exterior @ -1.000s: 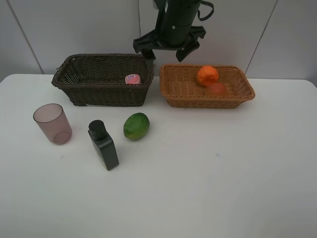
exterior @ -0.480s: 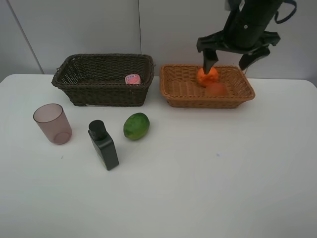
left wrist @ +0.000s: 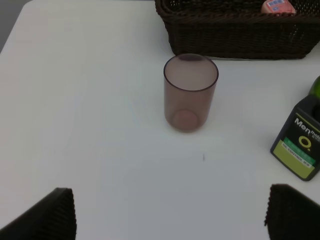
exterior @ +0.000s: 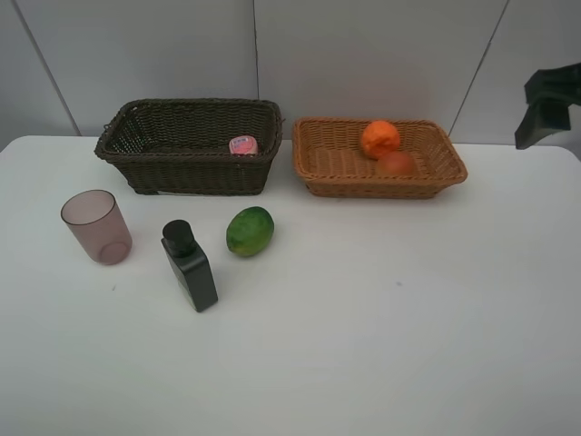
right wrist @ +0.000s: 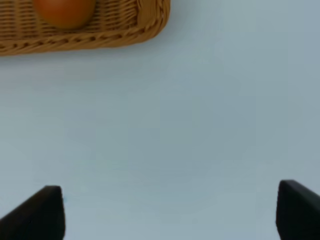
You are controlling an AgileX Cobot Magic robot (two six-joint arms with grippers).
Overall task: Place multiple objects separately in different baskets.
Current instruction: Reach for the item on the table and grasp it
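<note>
A translucent mauve cup [exterior: 95,226] [left wrist: 190,92], a blackish-green bottle [exterior: 189,265] [left wrist: 300,145] and a green oval fruit [exterior: 250,231] stand on the white table in front of the dark brown basket [exterior: 186,168] [left wrist: 240,37]. Inside that basket lies a pink packet [exterior: 242,144] [left wrist: 277,6]. The tan basket [exterior: 381,188] [right wrist: 100,40] holds an orange [exterior: 380,138] and a red-orange fruit [exterior: 397,163] [right wrist: 64,11]. My left gripper [left wrist: 170,215] is open and empty, short of the cup. Open and empty too, my right gripper [right wrist: 167,212] hangs over bare table beside the tan basket.
A black part of my right arm [exterior: 547,107] shows at the right edge of the high view, above the table's far right corner. A grey panelled wall rises behind both baskets. My left arm is out of the high view.
My right arm has swung from above the baskets to the far right edge of the high view. No object has moved.
</note>
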